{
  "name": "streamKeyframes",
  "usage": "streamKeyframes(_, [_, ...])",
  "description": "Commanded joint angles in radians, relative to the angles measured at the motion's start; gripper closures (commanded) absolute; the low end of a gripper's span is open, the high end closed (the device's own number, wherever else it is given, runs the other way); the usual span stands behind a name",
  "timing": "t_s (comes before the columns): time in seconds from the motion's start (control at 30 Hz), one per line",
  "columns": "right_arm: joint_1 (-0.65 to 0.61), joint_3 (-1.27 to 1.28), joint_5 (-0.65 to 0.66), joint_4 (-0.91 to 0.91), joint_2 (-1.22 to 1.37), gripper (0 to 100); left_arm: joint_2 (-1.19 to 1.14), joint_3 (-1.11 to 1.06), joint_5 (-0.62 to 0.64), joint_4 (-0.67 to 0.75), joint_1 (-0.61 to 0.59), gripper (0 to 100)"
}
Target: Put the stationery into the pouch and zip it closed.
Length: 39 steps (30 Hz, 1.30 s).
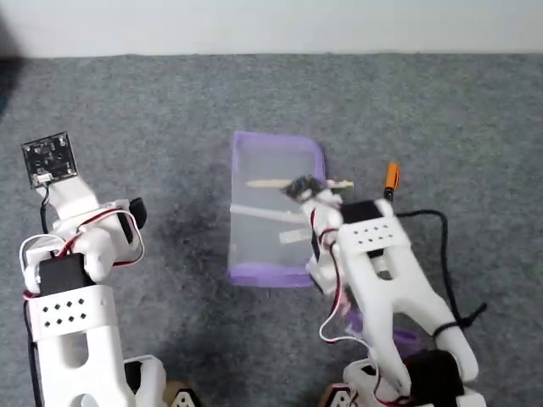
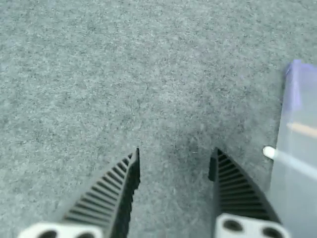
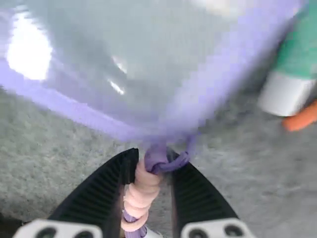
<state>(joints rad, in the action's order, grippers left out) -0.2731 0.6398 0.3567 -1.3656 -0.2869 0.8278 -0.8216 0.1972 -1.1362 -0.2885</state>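
Observation:
A translucent purple-edged pouch [image 1: 267,229] lies in the middle of the grey carpet, with pale stick-like stationery [image 1: 271,182] inside it. My right gripper [image 1: 304,188] sits at the pouch's right edge. In the right wrist view it [image 3: 151,171] is shut on the zip pull [image 3: 148,176], a purple loop with pink beads, at the pouch's purple seam [image 3: 218,79]. My left gripper [image 2: 173,168] is open over bare carpet to the left of the pouch [image 2: 297,148], apart from it; in the high view it [image 1: 136,210] is at the left.
A marker with an orange end [image 1: 390,176] lies on the carpet right of the pouch, close to my right gripper, and a separate green and white tube appears beside the pouch. Purple items [image 1: 407,335] lie under the right arm. A white wall edge [image 1: 271,25] bounds the far side.

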Motion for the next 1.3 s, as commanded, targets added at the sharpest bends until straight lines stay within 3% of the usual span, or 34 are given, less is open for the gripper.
streamKeyframes(0.0, [-0.002,-0.170,0.003,-0.084,-0.091,98.9,0.003,0.096,-0.009,-0.118,0.071,78])
streamKeyframes(0.23, [-0.002,-0.382,0.003,-0.173,-0.139,98.9,0.003,0.150,-0.009,-0.316,0.273,72])
streamKeyframes(0.53, [-0.016,-0.597,0.003,-0.265,-0.143,98.9,-0.002,0.143,-0.009,-0.324,0.471,67])
streamKeyframes(0.67, [-0.068,-0.686,0.003,-0.320,-0.143,98.9,-0.006,0.130,0.020,-0.270,0.532,66])
streamKeyframes(0.87, [-0.128,-0.789,-0.055,-0.360,-0.137,98.9,-0.008,0.015,0.120,-0.048,0.621,66])
streamKeyframes(1.03, [-0.153,-0.812,-0.069,-0.361,-0.143,98.9,-0.006,-0.061,0.140,0.063,0.617,67])
streamKeyframes(1.27, [-0.156,-0.813,-0.068,-0.395,-0.145,98.9,0.002,-0.027,0.135,0.017,0.474,67])
